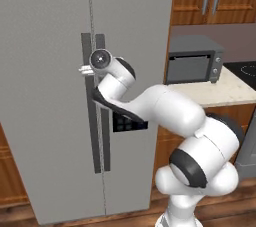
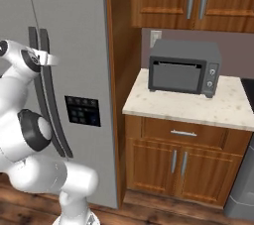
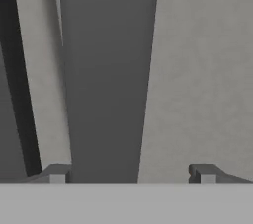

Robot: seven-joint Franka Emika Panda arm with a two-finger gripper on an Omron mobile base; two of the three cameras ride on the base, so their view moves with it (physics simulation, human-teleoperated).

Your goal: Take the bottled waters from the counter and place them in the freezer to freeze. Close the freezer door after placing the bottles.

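Freezer door [image 1: 45, 96] handle [image 3: 106, 75] sits between the gripper [image 3: 131, 173] fingertips.

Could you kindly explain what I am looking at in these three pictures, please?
It is a simulated kitchen. A white robot arm reaches to a closed grey fridge. Two pictures come from cameras on its base, left and right; the third looks along the gripper. The gripper's fingertips stand on either side of the freezer door handle, not yet clamped, so nothing is held. On the counter sits a toaster oven; I see no bottles.
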